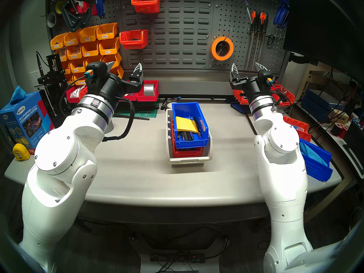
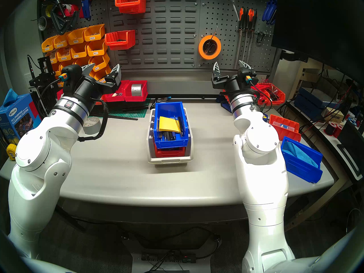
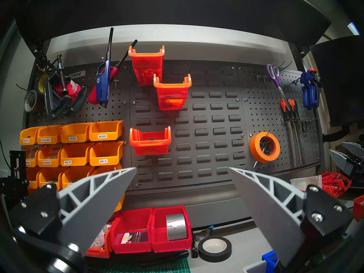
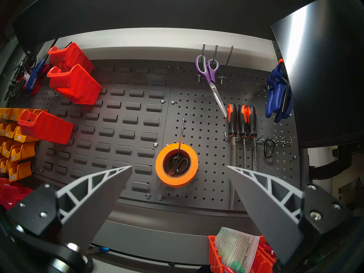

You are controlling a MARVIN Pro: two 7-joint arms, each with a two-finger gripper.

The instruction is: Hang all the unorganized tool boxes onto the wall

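Two white robot arms rise from the near edge of a grey workbench (image 1: 126,168), one at each side, elbows bent outward and forearms angled up toward the back wall. The left gripper (image 1: 126,68) hangs above the bench's rear left, its two grey pointed fingers spread wide with nothing between them, tips tilted slightly upward. The right gripper (image 1: 247,68) mirrors it at the rear right, fingers likewise parted and empty. Both sit well apart from the bins on the bench.

In the middle of the bench stands a nested stack: a beige bin (image 1: 189,162) at the bottom, a red bin (image 1: 187,151) inside it, and a blue bin (image 1: 190,142) on top, holding a yellow card (image 1: 186,124) and dark pens.

Behind the bench is the wall (image 1: 177,42), a dark grey panel with rows of rectangular slots, flanked by round-hole pegboard. Orange-red bins (image 1: 134,39) already hang on its left part. Small yellow bins (image 1: 88,44) with labels fill the pegboard to the left; an orange tape roll (image 1: 222,48) hangs to the right.

From the left wrist camera, the open fingers frame the slotted panel and two red bins at the bench's back, one holding a roll of silver tape (image 3: 175,228).
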